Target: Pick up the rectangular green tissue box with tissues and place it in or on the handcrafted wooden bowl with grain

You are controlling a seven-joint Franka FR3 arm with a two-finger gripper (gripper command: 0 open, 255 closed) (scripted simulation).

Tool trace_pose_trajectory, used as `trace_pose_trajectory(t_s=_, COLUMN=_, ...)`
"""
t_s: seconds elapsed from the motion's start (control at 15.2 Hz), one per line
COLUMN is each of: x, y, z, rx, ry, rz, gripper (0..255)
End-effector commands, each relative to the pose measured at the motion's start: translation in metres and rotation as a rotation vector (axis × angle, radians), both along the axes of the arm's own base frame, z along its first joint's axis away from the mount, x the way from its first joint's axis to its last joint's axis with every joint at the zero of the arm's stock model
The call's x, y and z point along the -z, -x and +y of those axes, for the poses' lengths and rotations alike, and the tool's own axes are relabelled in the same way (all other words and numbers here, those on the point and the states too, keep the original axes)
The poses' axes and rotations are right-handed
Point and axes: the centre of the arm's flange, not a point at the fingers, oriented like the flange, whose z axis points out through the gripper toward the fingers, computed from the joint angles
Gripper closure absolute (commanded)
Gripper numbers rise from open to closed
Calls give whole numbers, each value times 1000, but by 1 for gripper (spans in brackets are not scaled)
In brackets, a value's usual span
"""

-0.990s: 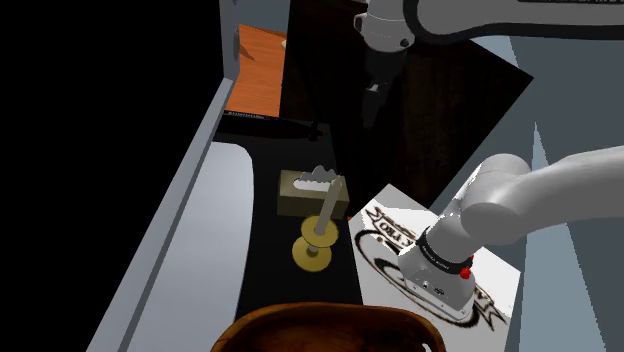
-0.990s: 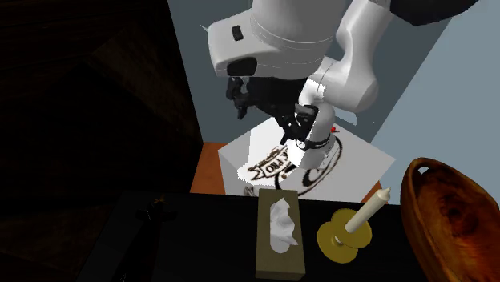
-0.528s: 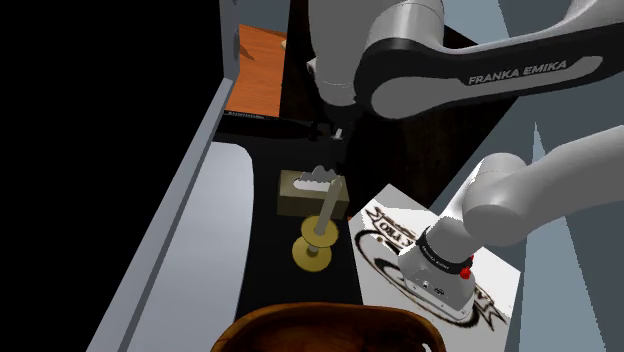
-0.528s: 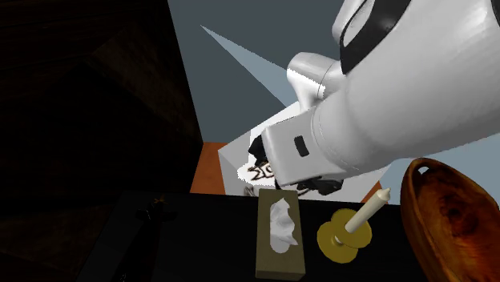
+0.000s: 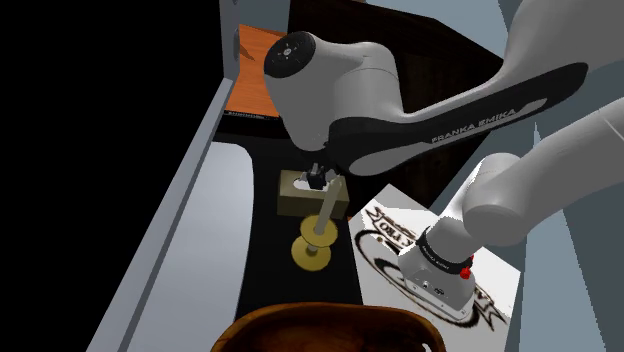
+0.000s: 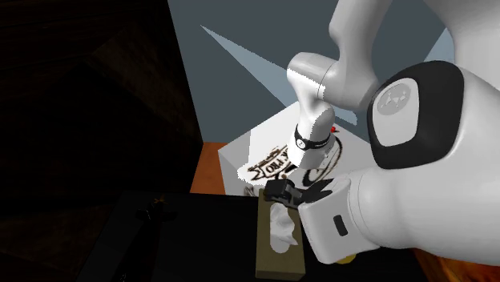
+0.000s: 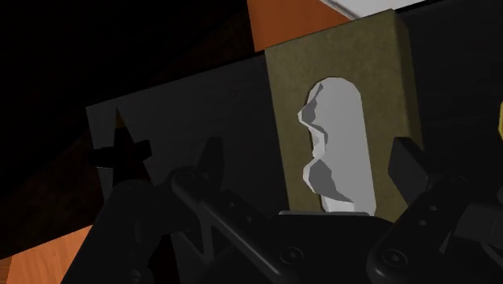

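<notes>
The olive-green tissue box (image 5: 294,194) lies on the dark table top with a white tissue (image 7: 334,145) sticking out of its slot. My gripper (image 5: 318,180) hangs close above the box, open, with nothing between its fingers. In the wrist view the gripper (image 7: 309,169) shows one finger (image 7: 211,173) beside the box (image 7: 338,81) and the other finger (image 7: 407,165) over its far long edge. In the second exterior view the gripper (image 6: 280,192) is over the far end of the box (image 6: 268,252). The brown wooden bowl (image 5: 330,330) sits at the shoulder view's bottom edge.
A brass candle holder with a cream candle (image 5: 314,248) stands between the box and the bowl, close to the box. A long dark object with a cross-shaped end (image 7: 121,152) lies on the table (image 5: 260,270) beyond the box. The white stand (image 5: 395,235) borders the table.
The arm has swung down and across over the table. The gripper dropped from high above to just over the tissue box. The box, candle and bowl have not moved.
</notes>
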Motion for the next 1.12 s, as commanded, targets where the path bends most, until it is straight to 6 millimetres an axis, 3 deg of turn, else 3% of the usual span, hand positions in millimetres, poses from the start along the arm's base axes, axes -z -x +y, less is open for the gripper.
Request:
trace_pose_trajectory(t_s=0.0, x=19, y=5, z=-7, rx=-6, ry=18, rz=23, gripper=0)
trace_pose_trajectory(t_s=0.26, x=35, y=5, z=-17, rx=-6, ry=18, rz=23, gripper=0)
trace_pose_trajectory(t_s=0.73, x=35, y=5, z=-17, rx=-6, ry=18, rz=23, gripper=0)
trace_pose_trajectory(t_s=0.79, x=36, y=5, z=-16, rx=-6, ry=18, rz=23, gripper=255)
trace_pose_trajectory(t_s=1.06, x=38, y=6, z=-16, rx=-6, ry=18, rz=23, gripper=255)
